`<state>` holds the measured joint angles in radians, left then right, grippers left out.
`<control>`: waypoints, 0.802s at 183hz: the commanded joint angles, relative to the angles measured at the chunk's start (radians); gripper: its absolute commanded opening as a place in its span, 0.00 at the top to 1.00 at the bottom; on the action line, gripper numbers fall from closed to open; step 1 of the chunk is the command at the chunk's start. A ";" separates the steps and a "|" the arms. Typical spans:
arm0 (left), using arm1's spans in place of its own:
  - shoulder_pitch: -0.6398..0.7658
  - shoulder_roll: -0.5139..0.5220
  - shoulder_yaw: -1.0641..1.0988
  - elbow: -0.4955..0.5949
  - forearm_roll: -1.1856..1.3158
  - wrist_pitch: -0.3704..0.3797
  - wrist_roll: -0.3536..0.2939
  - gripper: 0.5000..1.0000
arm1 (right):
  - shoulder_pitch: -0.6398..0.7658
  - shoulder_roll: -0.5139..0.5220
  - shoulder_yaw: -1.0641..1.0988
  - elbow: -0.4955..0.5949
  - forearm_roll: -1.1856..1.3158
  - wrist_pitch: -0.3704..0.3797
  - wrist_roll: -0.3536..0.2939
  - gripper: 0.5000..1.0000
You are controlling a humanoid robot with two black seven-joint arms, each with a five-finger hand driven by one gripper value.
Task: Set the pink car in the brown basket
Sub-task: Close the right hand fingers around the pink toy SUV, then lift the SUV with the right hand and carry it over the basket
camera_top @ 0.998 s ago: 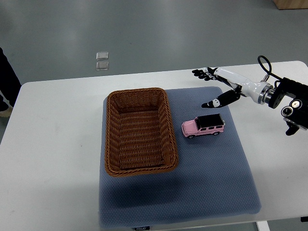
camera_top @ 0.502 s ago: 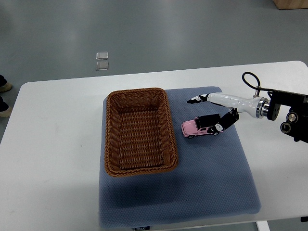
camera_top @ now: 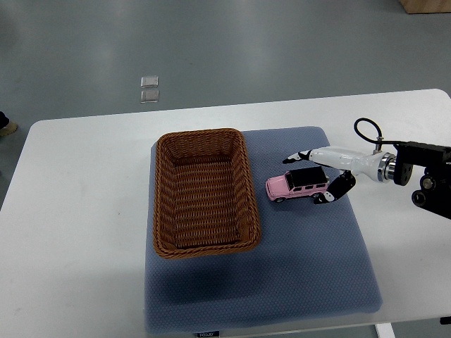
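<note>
Top view: black-roofed pink car (camera_top: 298,185)

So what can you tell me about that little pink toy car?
The small pink toy car, boxy like a jeep with a black roof and dark wheels, stands upright on the blue-grey mat, right of the brown wicker basket, its nose toward it. The robot's right hand brackets its rear, fingers open; contact is unclear.

Right hand (camera_top: 325,176) around pink car (camera_top: 297,184)
</note>
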<state>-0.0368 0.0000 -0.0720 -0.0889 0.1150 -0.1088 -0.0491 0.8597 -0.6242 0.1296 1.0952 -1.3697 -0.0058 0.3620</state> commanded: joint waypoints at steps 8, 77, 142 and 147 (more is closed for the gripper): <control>0.000 0.000 0.001 -0.002 0.002 0.000 0.000 0.00 | -0.001 0.026 -0.019 -0.031 0.000 -0.040 0.000 0.40; 0.000 0.000 0.000 0.000 0.002 0.000 0.000 0.00 | 0.001 0.032 -0.013 -0.037 0.003 -0.108 -0.005 1.00; 0.002 0.000 -0.002 0.000 0.002 0.000 0.000 0.00 | 0.061 -0.005 0.010 -0.037 0.021 -0.209 0.008 1.00; 0.002 0.000 -0.002 0.000 0.000 0.000 0.000 0.00 | 0.073 -0.002 0.024 -0.037 0.021 -0.209 0.009 1.00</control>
<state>-0.0352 0.0000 -0.0737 -0.0889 0.1165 -0.1088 -0.0491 0.8971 -0.6250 0.1342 1.0602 -1.3505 -0.2058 0.3663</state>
